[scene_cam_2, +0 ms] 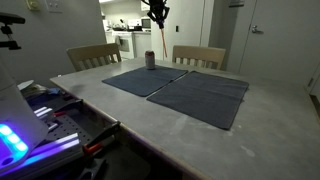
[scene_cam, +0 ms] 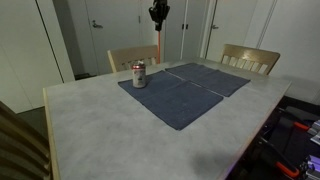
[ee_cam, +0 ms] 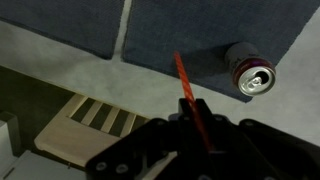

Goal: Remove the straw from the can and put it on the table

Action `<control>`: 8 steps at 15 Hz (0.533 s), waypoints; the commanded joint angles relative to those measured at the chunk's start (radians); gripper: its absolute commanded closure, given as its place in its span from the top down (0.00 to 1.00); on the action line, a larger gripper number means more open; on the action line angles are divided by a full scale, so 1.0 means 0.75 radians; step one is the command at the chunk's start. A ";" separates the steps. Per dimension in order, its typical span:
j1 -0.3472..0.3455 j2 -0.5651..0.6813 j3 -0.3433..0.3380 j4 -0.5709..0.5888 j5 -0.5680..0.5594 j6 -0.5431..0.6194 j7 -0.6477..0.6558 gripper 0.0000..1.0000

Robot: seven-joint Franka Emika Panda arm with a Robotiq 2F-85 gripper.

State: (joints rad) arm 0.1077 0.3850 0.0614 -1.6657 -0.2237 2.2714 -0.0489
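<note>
Speckled table (scene_cam: pixel 90 120), can (scene_cam: pixel 139 74) near its far edge, fingers (ee_cam: pixel 228 132) high above pinching straw (ee_cam: pixel 186 88).

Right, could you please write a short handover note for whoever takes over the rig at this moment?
Gripper: shut on the straw, raised high above the table.
Straw: out of the can, hanging down from the gripper and touching nothing else.
Can: upright on the dark blue mat, near its corner, with no straw in its opening.
Done: the straw is removed from the can.
Left: lower the straw onto the table, probably on bare top beside the mat, then open the gripper and lift clear.
</note>
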 commanded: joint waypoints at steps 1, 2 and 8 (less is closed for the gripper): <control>-0.026 -0.073 -0.002 -0.209 0.063 0.317 0.058 0.02; -0.022 -0.072 -0.008 -0.242 0.067 0.399 0.086 0.02; 0.148 -0.095 -0.180 -0.357 -0.199 0.465 0.520 0.02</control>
State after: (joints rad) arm 0.1486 0.3699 0.0006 -1.8527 -0.2821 2.6150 0.1878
